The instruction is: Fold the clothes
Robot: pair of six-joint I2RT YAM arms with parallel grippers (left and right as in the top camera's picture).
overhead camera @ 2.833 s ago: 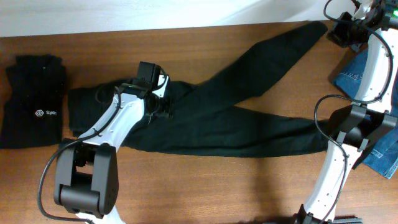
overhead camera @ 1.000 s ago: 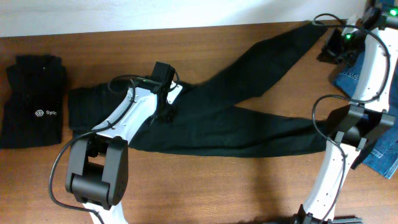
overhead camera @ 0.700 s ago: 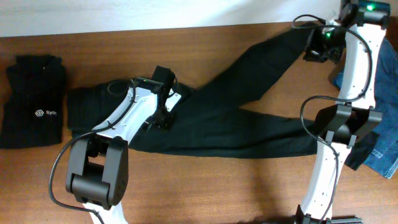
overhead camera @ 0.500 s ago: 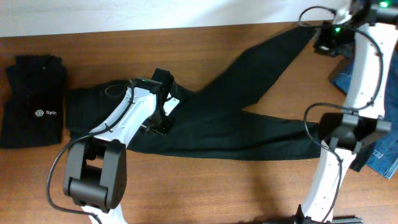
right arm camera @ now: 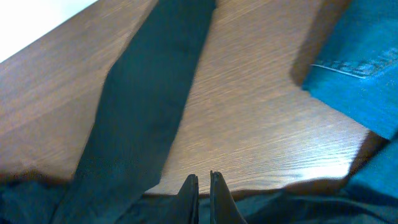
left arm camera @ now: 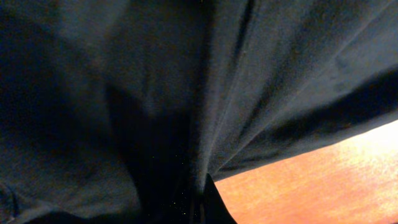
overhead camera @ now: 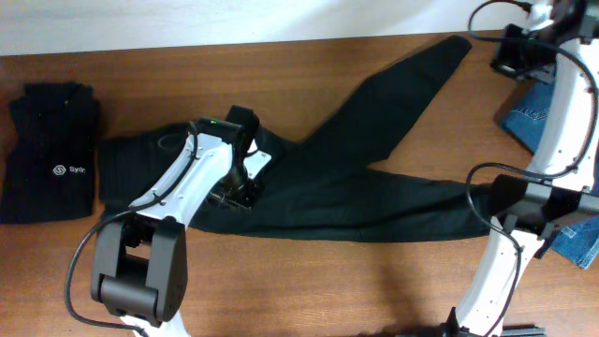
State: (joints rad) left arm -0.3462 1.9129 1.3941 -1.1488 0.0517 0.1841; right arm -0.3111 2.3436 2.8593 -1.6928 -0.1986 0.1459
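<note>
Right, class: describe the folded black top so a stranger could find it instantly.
Start at the wooden table and go to its left end in the overhead view. The black top lies there folded, next to the black trousers spread mid-table; only it carries a small white logo.

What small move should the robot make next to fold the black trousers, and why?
Probably open the right gripper and lower it onto the cuff of the far leg. It is shut and empty above the table, the black trousers lie spread in a V, and the left gripper pinches their waist end.
</note>
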